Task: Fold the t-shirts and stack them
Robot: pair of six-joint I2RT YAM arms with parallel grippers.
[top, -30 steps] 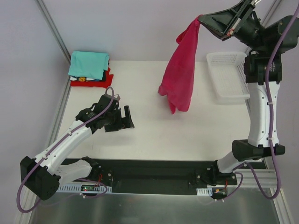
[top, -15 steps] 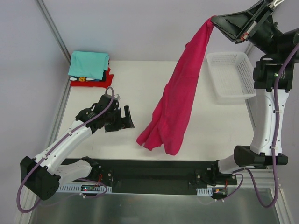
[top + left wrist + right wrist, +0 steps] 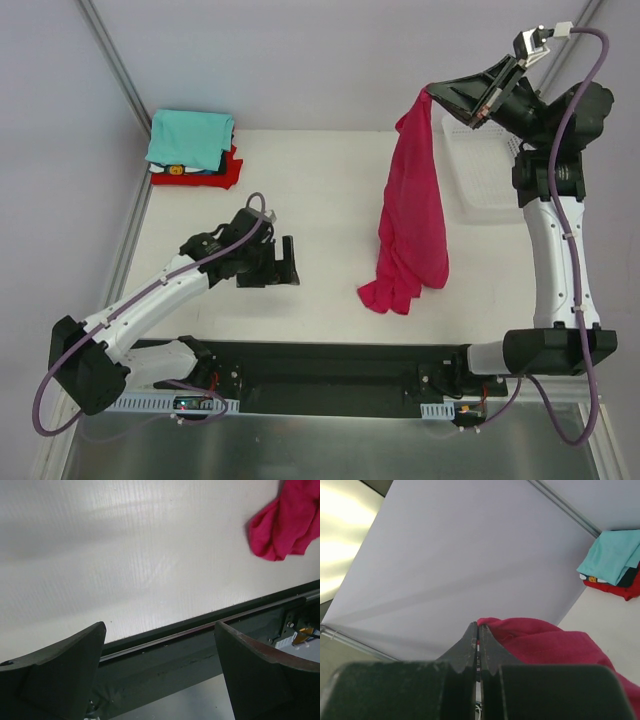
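A magenta-pink t-shirt hangs in a long bunch from my right gripper, which is raised high at the back right and shut on the shirt's top edge. Its lower end rests crumpled on the white table and shows at the top right of the left wrist view as pink cloth. Folded t-shirts, teal on top of dark and red ones, are stacked at the back left and also appear in the right wrist view. My left gripper hovers low over the table's left middle, open and empty.
A white mesh basket stands at the back right, partly behind the hanging shirt and right arm. The black mounting rail runs along the near edge, seen close under my left fingers. Metal frame posts rise at the back corners.
My right gripper swung the shirt out toward the front, then back left and lower, so its hem now lies on the table. My left gripper has shifted slightly right and nearer.
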